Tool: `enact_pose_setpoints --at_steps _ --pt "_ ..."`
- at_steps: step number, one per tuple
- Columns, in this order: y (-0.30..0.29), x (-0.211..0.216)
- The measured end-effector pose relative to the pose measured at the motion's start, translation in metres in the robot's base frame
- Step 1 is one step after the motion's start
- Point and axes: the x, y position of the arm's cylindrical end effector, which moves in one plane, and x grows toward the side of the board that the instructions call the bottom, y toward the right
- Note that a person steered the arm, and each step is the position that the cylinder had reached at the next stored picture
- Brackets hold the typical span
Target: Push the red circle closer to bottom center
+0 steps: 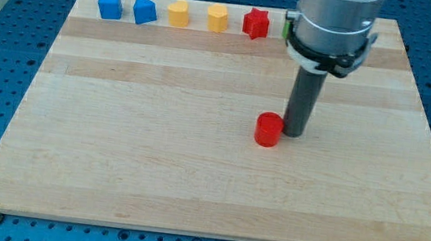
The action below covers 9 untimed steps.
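The red circle (268,130) is a short red cylinder a little right of the board's middle. My tip (293,135) stands just to the right of it, close against its right side; whether they touch cannot be told. The dark rod rises from there to the arm's grey body (332,24) at the view's top.
A row of blocks lines the wooden board's (112,157) top edge: a blue cube (109,5), a blue triangular block (145,10), a yellow block (178,13), a yellow hexagon (217,18) and a red star (255,23). A green block (287,30) is mostly hidden behind the arm.
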Motion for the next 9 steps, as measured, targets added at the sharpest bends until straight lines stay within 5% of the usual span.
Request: enact_pose_setpoints --at_steps 6,9 --pt "-0.089 -0.02" --pt "-0.097 0.039"
